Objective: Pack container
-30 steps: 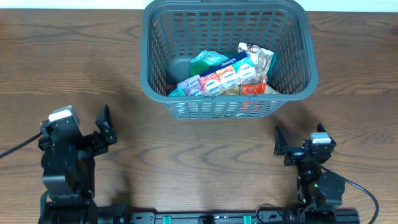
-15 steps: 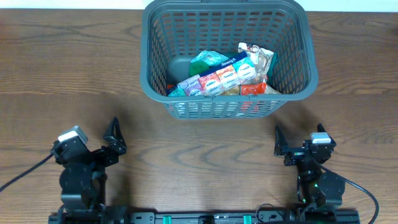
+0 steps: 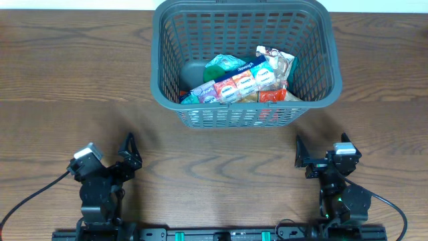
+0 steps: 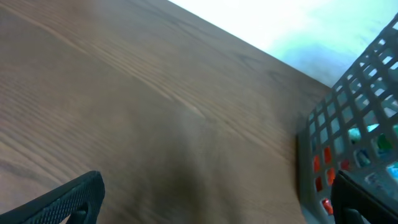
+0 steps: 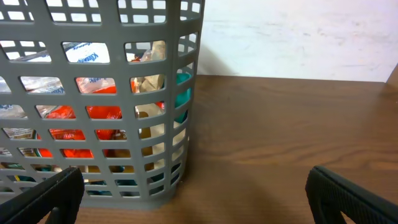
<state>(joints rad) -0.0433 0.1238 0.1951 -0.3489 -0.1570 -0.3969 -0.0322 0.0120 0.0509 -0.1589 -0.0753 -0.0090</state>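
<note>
The dark grey lattice container (image 3: 331, 60) stands at the back middle of the wooden table. It holds several colourful packets (image 3: 241, 82). Its wall shows at the right edge of the left wrist view (image 4: 348, 143) and fills the left half of the right wrist view (image 5: 106, 99), with red and orange packets (image 5: 93, 118) visible through the slots. My left gripper (image 3: 120, 157) is open and empty, low at the front left. My right gripper (image 3: 314, 152) is open and empty at the front right, a little in front of the container.
Bare brown wooden table (image 3: 214, 167) lies between the two arms and the container. A pale wall (image 5: 298, 37) runs behind the table's far edge. Black cables trail from both wrists.
My left arm has drawn back and down toward its base at the front edge, shifting slightly right. The right arm and the container have not moved.
</note>
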